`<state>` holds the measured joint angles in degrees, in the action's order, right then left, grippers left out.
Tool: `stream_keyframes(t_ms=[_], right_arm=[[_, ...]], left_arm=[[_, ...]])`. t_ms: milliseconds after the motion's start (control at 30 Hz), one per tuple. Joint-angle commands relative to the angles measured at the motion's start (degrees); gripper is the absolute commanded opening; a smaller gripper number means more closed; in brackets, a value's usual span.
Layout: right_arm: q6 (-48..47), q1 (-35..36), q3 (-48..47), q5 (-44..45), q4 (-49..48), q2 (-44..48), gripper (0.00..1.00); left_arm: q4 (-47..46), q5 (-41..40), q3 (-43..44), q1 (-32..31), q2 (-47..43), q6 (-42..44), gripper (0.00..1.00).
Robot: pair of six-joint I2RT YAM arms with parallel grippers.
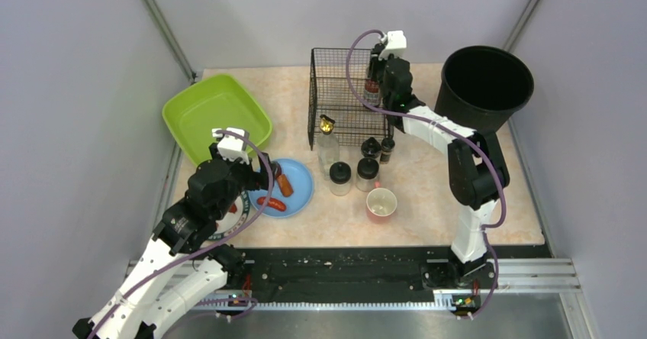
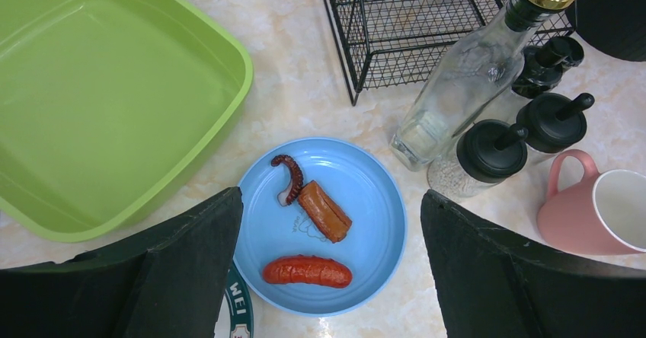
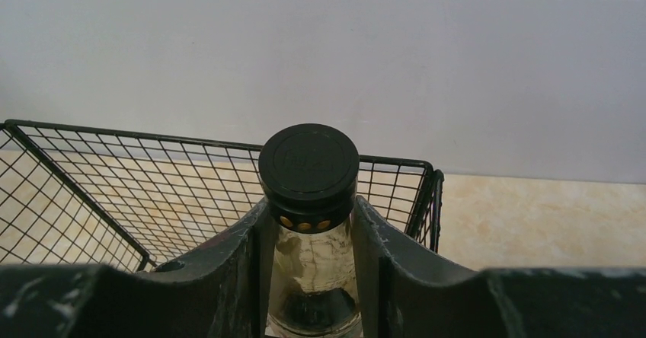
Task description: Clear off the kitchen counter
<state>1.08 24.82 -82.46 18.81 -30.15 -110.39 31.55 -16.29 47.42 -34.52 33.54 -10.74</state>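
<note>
Right gripper [image 3: 308, 212], clamped on the neck of a black-capped glass bottle [image 3: 308, 163], holds it upright at the right-hand corner of the black wire basket [image 3: 114, 186]. Left gripper [image 2: 331, 197], jaws wide apart, hangs over the blue plate [image 2: 373, 201] bearing a sausage [image 2: 307, 271]. The kitchen counter [image 1: 427, 201] lies beneath both arms, carrying basket, plate and pink mug [image 1: 381, 204].

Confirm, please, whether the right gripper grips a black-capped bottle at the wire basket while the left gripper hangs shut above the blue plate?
Not quite: the left gripper is open, not shut; the left wrist view shows it spread wide above the blue plate. The right gripper does grip the black-capped bottle at the wire basket.
</note>
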Motion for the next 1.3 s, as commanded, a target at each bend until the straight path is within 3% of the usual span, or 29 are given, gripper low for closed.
stream_keyframes(t_ms=[0,300,533,633,800,1267], right_arm=[[0.88,-0.44,-1.05,0.76,-3.46,4.69,0.43],[0.33,-0.39,-3.41,-0.66,0.13,6.89,0.67],[0.87,-0.37,-2.36,-0.41,2.94,11.81,0.71],[1.87,-0.35,-0.58,-0.48,5.4,15.66,0.72],[-2.08,1.0,2.02,-2.12,11.64,22.94,0.72],[1.3,1.43,13.95,-11.7,36.57,49.87,0.76]], left_arm=[[-1.42,-0.32,-0.25,0.25,0.07,0.37,0.91],[-1.46,-0.19,-0.24,0.31,0.12,0.45,0.91],[-1.87,0.46,-0.48,0.31,-0.23,0.45,0.92],[-2.07,0.71,-0.42,0.3,-0.37,0.67,0.98],[-2.56,0.75,-0.26,0.31,-0.95,0.52,0.99],[-3.69,10.31,2.92,0.24,-2.53,-7.02,0.99]])
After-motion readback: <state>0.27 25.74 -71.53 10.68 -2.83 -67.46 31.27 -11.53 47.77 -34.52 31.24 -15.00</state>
